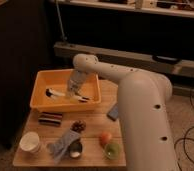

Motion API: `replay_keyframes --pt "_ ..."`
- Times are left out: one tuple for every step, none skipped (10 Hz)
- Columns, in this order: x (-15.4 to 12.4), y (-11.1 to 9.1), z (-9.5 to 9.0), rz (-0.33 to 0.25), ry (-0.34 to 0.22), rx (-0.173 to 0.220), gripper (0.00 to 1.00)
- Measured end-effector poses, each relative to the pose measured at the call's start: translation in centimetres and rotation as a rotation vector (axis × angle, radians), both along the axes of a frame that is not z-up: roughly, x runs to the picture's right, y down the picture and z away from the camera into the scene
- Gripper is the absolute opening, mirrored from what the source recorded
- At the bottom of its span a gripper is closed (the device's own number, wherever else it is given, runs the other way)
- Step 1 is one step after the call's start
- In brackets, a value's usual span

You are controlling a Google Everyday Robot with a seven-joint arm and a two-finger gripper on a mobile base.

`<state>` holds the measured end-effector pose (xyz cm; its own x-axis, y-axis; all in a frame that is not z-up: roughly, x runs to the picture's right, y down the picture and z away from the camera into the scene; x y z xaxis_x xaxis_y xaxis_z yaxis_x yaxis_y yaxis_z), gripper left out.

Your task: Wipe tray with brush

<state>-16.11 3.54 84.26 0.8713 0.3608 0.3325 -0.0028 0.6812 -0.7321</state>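
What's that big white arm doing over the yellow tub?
The robot's gripper is down inside the yellow tray, shut, right by a long brush. Whether it actually holds the brush is hard to tell. The tray sits on a small wooden table among cups and other odds and ends.

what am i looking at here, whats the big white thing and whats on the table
The big white thing is a robot arm, seen in one picture from above and in front. It bends over a small wooden table and reaches into a yellow-orange tray. At its end is a two-finger hand, shut, down inside the tray. A long white brush is by the hand; whether the hand grips it is hard to tell. On the table in front of the tray are a white cup, a dark bar, a grey cloth, an orange fruit and a green bowl.
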Motion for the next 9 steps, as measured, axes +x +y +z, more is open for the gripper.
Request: replay_keyframes --pt "0.6 -0.3 0.8 0.016 0.016 -0.002 0.00" --pt "1.1 -1.2 1.8 0.034 0.030 0.001 0.00" --pt "1.6 -2.1 2.6 0.047 0.043 0.006 0.00" --pt "1.9 -3.1 3.2 0.061 0.053 0.012 0.00" --pt "1.9 -4.5 4.2 0.072 0.059 0.021 0.00" --pt "1.4 -5.5 4.9 0.079 0.059 0.025 0.00" --pt "1.0 -6.1 5.4 0.083 0.058 0.028 0.00" --pt "0.0 -6.9 6.0 0.087 0.054 0.034 0.00" --pt "-0.9 -7.3 6.1 0.088 0.047 0.038 0.00"
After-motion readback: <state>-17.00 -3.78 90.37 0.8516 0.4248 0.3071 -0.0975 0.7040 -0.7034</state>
